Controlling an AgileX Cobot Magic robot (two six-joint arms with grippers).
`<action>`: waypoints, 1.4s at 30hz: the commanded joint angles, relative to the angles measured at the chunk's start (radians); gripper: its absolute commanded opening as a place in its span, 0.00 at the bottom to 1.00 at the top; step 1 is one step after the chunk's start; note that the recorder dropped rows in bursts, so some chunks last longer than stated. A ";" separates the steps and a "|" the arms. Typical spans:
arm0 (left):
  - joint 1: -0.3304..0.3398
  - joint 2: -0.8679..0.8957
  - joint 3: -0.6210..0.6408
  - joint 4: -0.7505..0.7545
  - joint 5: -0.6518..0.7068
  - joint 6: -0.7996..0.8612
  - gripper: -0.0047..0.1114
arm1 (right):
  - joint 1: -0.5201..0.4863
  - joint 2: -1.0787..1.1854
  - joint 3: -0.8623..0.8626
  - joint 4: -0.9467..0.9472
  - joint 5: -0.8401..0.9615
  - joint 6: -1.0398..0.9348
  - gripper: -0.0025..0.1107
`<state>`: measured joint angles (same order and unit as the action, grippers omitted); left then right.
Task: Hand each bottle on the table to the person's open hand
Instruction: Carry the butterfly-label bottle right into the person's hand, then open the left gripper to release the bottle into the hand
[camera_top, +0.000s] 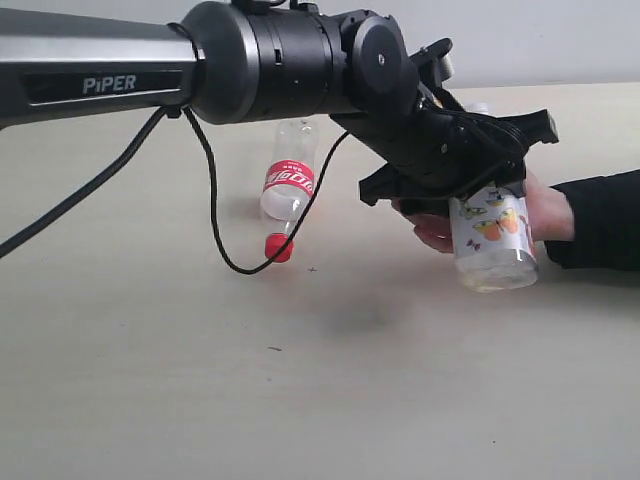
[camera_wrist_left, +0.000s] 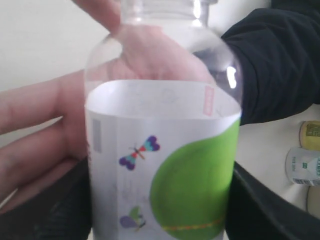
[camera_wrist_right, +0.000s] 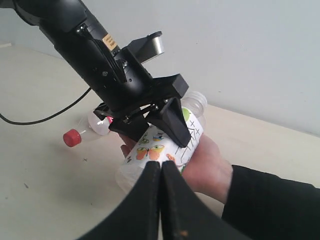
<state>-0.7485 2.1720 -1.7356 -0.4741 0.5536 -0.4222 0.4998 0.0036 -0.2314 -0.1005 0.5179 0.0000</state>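
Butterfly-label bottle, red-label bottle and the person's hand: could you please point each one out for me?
Butterfly-label bottle (camera_top: 495, 228): exterior view, on its printed label.
Red-label bottle (camera_top: 289, 180): exterior view, on the red label.
Person's hand (camera_wrist_right: 207, 167): right wrist view, on the palm.

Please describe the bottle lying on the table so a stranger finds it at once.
Look under the long black robot arm, on the beige table. There a clear bottle lies on its side, behind a loop of black cable. Its red label and red cap set it apart from the butterfly-labelled bottle that the left hand holds.

Four bottles: butterfly-label (camera_top: 495, 240); red-label (camera_top: 288, 182); green-white-label (camera_wrist_left: 303, 167); yellow-green (camera_wrist_left: 312, 134); one hand (camera_top: 548, 212); two grippers: left gripper (camera_top: 465, 170), right gripper (camera_wrist_right: 161, 195)
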 joint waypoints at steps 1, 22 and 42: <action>0.022 -0.003 -0.009 -0.001 0.046 -0.002 0.08 | 0.001 -0.004 0.005 -0.004 -0.004 0.005 0.02; 0.028 -0.003 -0.009 -0.001 0.045 -0.002 0.65 | 0.001 -0.004 0.005 -0.004 -0.004 0.005 0.02; 0.075 -0.159 -0.009 0.004 0.094 0.087 0.65 | 0.001 -0.004 0.005 -0.004 -0.004 0.005 0.02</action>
<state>-0.6861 2.0667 -1.7356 -0.4741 0.6379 -0.3700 0.4998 0.0036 -0.2314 -0.1005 0.5179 0.0000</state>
